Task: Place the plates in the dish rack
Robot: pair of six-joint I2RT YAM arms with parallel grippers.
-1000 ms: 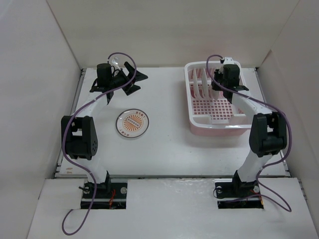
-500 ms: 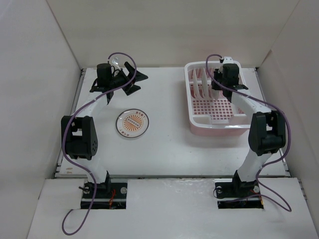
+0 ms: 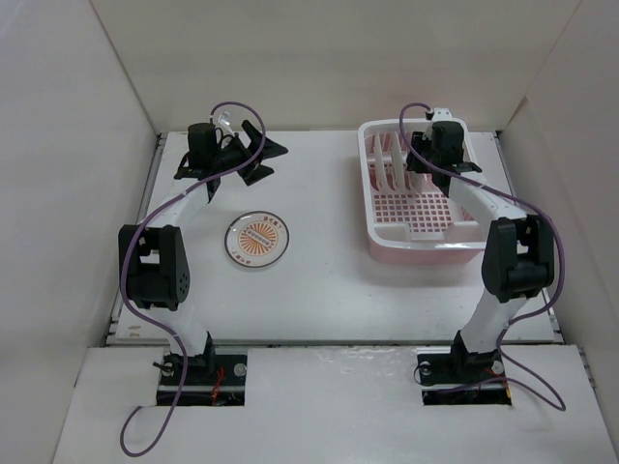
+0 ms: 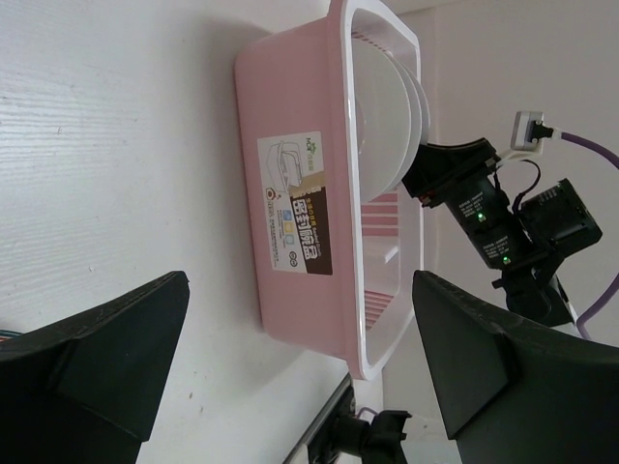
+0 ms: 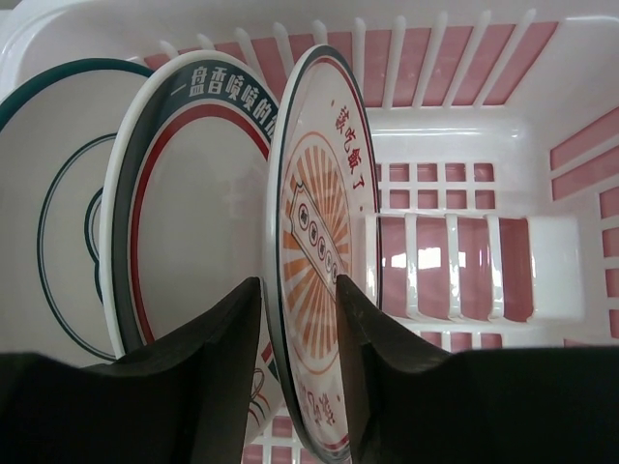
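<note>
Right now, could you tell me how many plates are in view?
4. Three stand in the dish rack: the thin-ringed plate, the red-banded plate and a sunburst plate. A second sunburst plate lies on the table.

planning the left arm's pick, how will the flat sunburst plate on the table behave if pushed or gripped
Likely rigid, not floppy: the sunburst plate shows a crisp round rim. Lying flat on the smooth table, it would probably slide rather than roll or tip.
</note>
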